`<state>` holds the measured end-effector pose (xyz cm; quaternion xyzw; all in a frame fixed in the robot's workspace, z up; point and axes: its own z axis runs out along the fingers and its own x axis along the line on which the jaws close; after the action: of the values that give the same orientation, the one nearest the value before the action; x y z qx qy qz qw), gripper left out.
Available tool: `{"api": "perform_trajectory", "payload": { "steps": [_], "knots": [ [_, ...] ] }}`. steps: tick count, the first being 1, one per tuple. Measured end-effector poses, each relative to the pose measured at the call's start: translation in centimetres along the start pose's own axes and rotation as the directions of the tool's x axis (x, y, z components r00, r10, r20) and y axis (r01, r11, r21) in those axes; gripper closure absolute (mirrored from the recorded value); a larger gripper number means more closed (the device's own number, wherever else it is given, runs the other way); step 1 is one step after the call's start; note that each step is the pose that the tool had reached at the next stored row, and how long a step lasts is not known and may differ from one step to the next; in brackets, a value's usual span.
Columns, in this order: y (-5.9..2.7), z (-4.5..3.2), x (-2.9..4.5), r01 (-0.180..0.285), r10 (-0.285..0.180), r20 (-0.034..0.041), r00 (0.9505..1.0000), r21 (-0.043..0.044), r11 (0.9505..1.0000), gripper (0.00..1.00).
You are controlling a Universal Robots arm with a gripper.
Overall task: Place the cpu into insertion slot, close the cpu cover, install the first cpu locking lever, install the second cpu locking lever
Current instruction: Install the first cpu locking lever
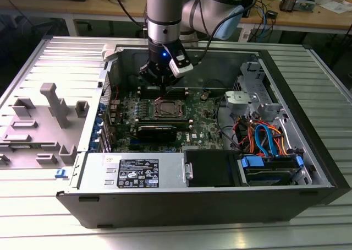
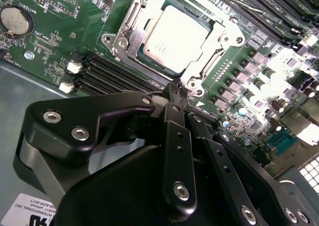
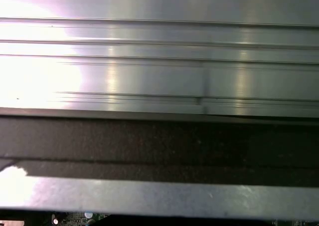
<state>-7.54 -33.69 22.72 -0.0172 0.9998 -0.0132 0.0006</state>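
While the cpu (image 2: 174, 37) is already lying flat in the insertion slot (image 2: 113, 46), with the cpu cover (image 2: 130, 22) apparently folded down around its dull metal top, the work in hand is looking like the lever stage. Whether either locking lever is latched cannot be told from here.

The gripper (image 2: 175, 90) is hovering just beside the socket's edge, between it and the black memory slots (image 2: 114, 71). Its fingers are pressed together with nothing visible between them. In the exterior view the gripper (image 1: 160, 79) is hanging over the green motherboard (image 1: 190, 123), inside the open computer case (image 1: 220, 197).

Doing this well is probably a matter of using the closed tips as one blunt pusher. They should be bearing on the lever's wire alone, not on the cover frame or the chip. Force should be going down and sideways along the lever's own arc (a straight shove could be bending it or skidding onto the memory slots). The tips should be staying clear of the small parts ringing the socket.
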Motion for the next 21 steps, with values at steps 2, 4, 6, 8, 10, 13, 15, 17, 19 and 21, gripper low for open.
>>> {"api": "perform_trajectory", "payload": {
  "steps": [2,4,6,8,10,13,15,17,19,21],
  "knots": [
    [0.0,0.01,0.0,0.0,0.0,0.0,1.0,0.0,1.0,0.89],
    [0.0,0.01,0.0,0.0,0.0,0.0,1.0,0.0,1.0,0.89],
    [0.0,0.02,0.0,0.0,0.0,0.0,1.0,0.0,1.0,0.89],
    [0.0,0.03,0.0,0.0,0.0,0.0,1.0,0.0,1.0,0.89],
    [0.0,-0.05,0.0,0.0,0.0,0.0001,1.0,-0.0001,1.0,0.89],
    [-0.01,-0.28,0.0,0.0,0.0,0.0,1.0,-0.0001,1.0,0.89],
    [-0.01,-0.31,0.0,0.0,0.0,0.0001,1.0,-0.0002,1.0,0.89],
    [-0.01,-0.34,0.0,0.0,0.0,0.0,1.0,-0.0002,1.0,0.89],
    [-0.01,-0.36,0.0,0.0,0.0,0.0,1.0,-0.0002,1.0,0.89],
    [-0.01,-0.37,0.0,0.0,0.0,0.0,1.0,-0.0001,1.0,0.89]
  ]
}}
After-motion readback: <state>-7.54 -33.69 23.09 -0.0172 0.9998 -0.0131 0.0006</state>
